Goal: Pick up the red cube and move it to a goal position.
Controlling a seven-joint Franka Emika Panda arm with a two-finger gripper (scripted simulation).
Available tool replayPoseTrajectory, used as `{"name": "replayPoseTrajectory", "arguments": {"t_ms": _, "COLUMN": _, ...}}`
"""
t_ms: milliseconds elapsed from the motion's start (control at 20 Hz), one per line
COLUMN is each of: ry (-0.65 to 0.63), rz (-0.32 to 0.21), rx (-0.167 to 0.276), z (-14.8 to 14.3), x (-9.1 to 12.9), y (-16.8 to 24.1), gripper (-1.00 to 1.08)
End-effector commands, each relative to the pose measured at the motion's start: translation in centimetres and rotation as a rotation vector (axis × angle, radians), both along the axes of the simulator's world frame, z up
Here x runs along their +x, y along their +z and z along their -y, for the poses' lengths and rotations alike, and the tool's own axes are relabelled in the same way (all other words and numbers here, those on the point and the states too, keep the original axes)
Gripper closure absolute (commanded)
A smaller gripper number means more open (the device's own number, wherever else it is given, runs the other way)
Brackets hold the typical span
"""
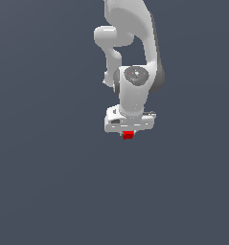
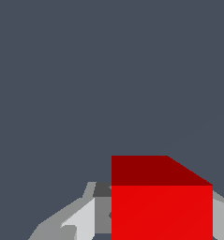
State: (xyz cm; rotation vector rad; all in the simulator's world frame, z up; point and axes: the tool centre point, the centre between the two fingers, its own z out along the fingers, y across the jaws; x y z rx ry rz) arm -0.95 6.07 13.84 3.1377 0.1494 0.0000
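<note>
The red cube [image 1: 128,136] is a tiny bright-red block showing just under the white hand of the arm in the exterior view. My gripper [image 1: 129,134] points down and is shut on it. The fingertips show as small grey bits on both sides of the cube there. In the wrist view the red cube [image 2: 161,206] fills the space between the two grey fingers [image 2: 85,218], which press its sides. My gripper [image 2: 161,220] holds it close to the camera. No goal position is marked in either view.
A plain dark grey-blue floor [image 1: 49,182] spreads all around the arm, with no other objects or edges showing. The white arm's links [image 1: 135,48] rise above the hand in the exterior view.
</note>
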Motion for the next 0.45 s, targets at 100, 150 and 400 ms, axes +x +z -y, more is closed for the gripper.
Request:
{"name": "replayPoseTrajectory", "arguments": {"t_ms": 100, "ry": 0.0, "rz": 0.0, "rx": 0.0, "z": -0.5, "x": -1.0, "y": 1.4, "gripper": 1.08}}
{"name": "replayPoseTrajectory", "arguments": {"t_ms": 150, "ry": 0.0, "rz": 0.0, "rx": 0.0, "z": -0.6, "x": -1.1, "y": 1.6, "gripper": 1.08}}
{"name": "replayPoseTrajectory", "arguments": {"t_ms": 400, "ry": 0.0, "rz": 0.0, "rx": 0.0, "z": -0.7, "x": -1.3, "y": 2.1, "gripper": 1.08}}
